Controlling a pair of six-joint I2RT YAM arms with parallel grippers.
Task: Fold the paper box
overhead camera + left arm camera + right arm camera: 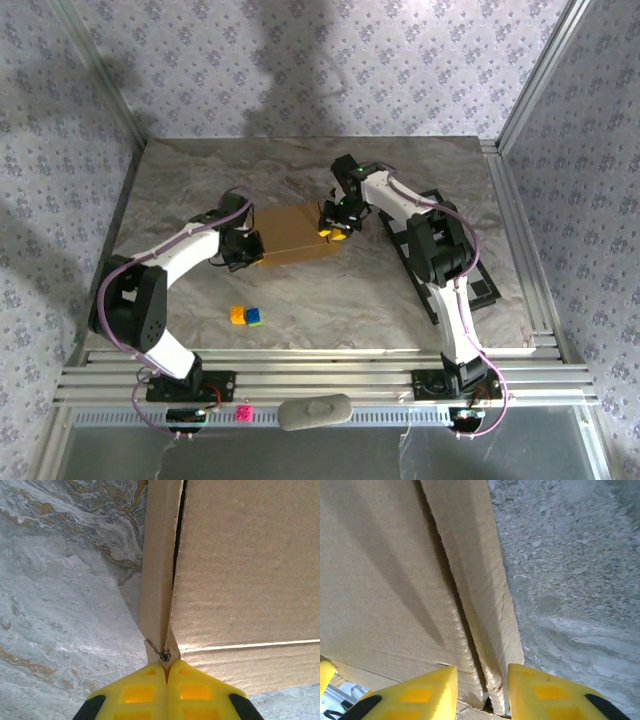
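The paper box [295, 236] is a tan cardboard box lying flat in the middle of the marble table. My left gripper [245, 248] is at the box's left end. In the left wrist view its yellow fingertips [150, 677] are pressed together, pinching the lower corner of a narrow side flap [157, 580] beside the broad top panel [245, 565]. My right gripper [335, 222] is at the box's right end. In the right wrist view, this gripper [482, 680] stands open, its fingers straddling the doubled side wall [485, 605] of the box.
Small yellow, blue and green blocks [246, 316] lie on the table near the front left of the box. A black frame [470, 275] sits at the right, under the right arm. Aluminium rails [320, 375] run along the near edge.
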